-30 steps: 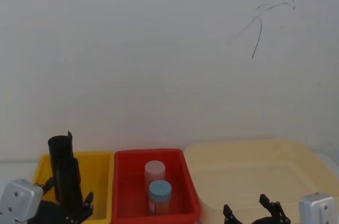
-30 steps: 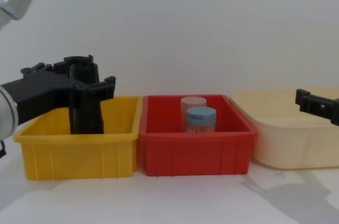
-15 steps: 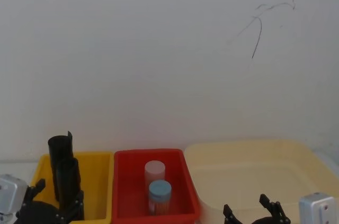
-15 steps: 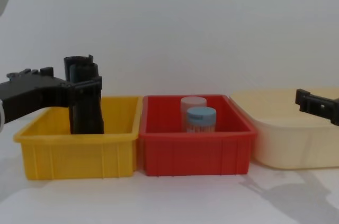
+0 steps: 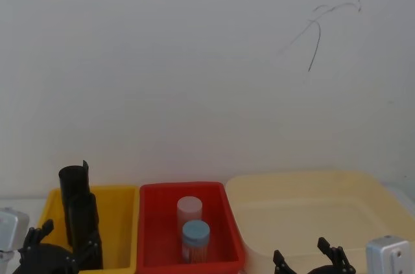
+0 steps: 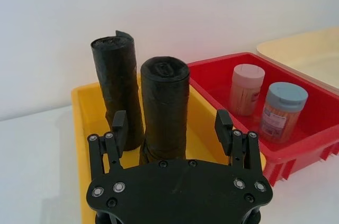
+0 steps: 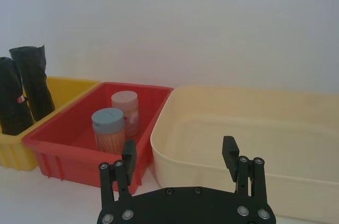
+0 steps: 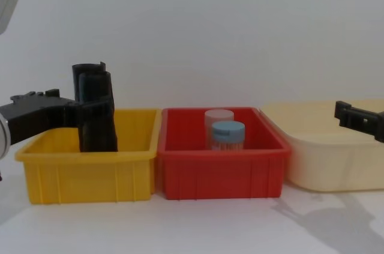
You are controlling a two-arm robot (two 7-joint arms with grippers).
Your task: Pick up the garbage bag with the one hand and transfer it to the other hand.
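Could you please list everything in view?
Yellow bin: one, yellow, table's left.
Red bin: one, red, middle.
Cream tub: one, cream, right.
Near garbage bag: one, black, upright in yellow bin.
Far garbage bag: one, black, upright behind it.
Pink jar: one, pinkish lid, red bin, rear.
Blue jar: one, blue lid, red bin, front.
Table: one, white, under all.
Left gripper: one, black, open, fingers either side of near bag.
Right gripper: one, black, open, by tub's near side.

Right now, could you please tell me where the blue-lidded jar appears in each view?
Head: blue-lidded jar, low centre, in red bin.
Chest: jar centre, before pink-lidded jar.
Left wrist: jar past the yellow bin.
Right wrist: jar nearer than pink-lidded jar.
Shared landmark: red bin.
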